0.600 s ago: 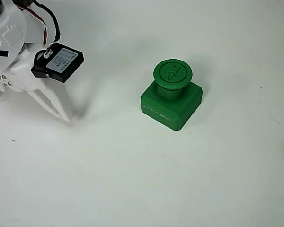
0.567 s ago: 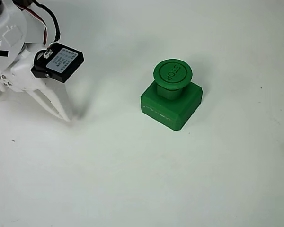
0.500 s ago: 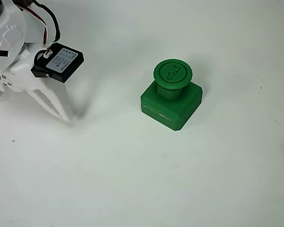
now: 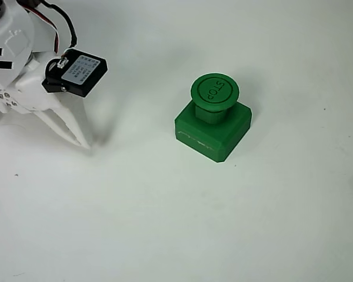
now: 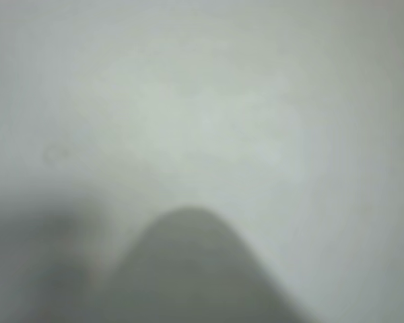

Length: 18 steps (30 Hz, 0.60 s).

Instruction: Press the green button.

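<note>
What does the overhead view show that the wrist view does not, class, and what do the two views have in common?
Overhead view: the round green plastic button, its cap embossed "STOP", on a square green bevelled base, standing well to the right of the white arm and its end effector, whose fingers taper to one tip close to the white table.

Wrist view: a blurred close-up of a dark rounded shape at the bottom; I cannot tell what it is.

Both: the plain white table surface.
</note>
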Motion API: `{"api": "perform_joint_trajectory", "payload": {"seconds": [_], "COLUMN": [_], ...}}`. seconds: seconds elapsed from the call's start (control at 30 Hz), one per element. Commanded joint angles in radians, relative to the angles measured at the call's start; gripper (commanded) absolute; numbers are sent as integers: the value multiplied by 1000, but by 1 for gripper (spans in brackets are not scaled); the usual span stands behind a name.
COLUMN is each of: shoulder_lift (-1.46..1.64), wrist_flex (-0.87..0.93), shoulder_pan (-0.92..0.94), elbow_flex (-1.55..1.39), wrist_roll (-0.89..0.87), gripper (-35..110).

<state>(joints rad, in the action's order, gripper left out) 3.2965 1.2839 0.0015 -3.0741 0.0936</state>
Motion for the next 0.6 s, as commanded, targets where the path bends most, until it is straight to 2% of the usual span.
{"api": "perform_joint_trajectory", "payload": {"seconds": [0.0,0.4,0.57], "shoulder_lift": [9,14,14], "wrist_flex": [15,20,54], "shoulder_pan": [8,3,-15], "elbow_flex": [8,11,98], "wrist_roll": [2,-2,-37], "gripper": [0,0,0]}}
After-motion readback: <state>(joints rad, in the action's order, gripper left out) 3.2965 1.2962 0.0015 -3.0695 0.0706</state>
